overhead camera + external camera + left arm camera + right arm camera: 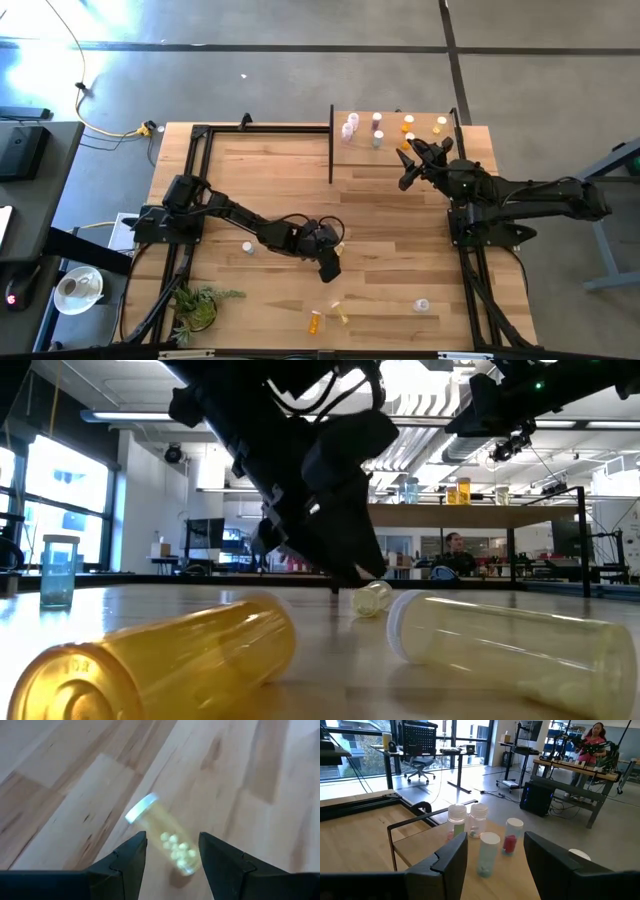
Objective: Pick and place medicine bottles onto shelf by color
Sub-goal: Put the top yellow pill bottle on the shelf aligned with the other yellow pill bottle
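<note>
My left gripper hangs mid-surface, jaws released above a lying yellow bottle without touching it. My right gripper hovers at the shelf, jaws released and empty, facing standing bottles.

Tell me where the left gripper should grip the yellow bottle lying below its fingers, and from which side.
Probably across the yellow bottle's round body, clear of the white cap, coming straight down. It lies on its side on the tabletop, and the open left gripper is still above it.
</note>
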`<state>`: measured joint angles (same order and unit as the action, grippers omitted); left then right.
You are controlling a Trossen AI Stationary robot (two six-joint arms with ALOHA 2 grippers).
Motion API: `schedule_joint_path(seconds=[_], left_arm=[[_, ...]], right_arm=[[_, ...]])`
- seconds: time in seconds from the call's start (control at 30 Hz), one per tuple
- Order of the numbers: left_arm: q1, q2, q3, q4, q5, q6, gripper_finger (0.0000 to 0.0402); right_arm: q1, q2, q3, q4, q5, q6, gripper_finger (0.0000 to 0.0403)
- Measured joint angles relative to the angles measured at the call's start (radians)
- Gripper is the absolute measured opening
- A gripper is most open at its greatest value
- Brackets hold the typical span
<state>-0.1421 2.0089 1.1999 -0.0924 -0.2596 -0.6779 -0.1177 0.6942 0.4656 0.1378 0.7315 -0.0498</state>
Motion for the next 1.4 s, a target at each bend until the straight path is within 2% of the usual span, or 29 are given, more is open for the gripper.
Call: schedule_joint_path(seconds=[0.3, 0.63, 0.87, 0.97, 1.23, 1.4], left_arm=[[0.012, 0.01, -0.002, -0.023, -0.013, 0.018, 0.0172], [0.019, 0.009, -0.002, -0.142, -0.01, 0.13, 0.0172], [0.019, 0.009, -0.002, -0.143, -0.013, 0.243, 0.0171], [0.019, 0.009, -0.002, -0.136, -0.006, 0.288, 0.0157], [0.019, 0.009, -0.002, -0.108, -0.001, 0.349, 0.0089], [0.019, 0.009, -0.002, -0.095, 0.029, 0.35, 0.0082]], right_arm=[[0.0, 0.0, 0.0, 0.0, 0.0, 0.0, 0.0186], [0.0, 0.0, 0.0, 0.0, 0.0, -0.002, 0.0186], [0.0, 0.0, 0.0, 0.0, 0.0, -0.002, 0.0186], [0.0, 0.0, 0.0, 0.0, -0.001, -0.002, 0.0186], [0.001, 0.0, 0.0, 0.0, -0.001, -0.002, 0.0186], [0.001, 0.0, 0.0, 0.0, -0.002, -0.02, 0.0186]])
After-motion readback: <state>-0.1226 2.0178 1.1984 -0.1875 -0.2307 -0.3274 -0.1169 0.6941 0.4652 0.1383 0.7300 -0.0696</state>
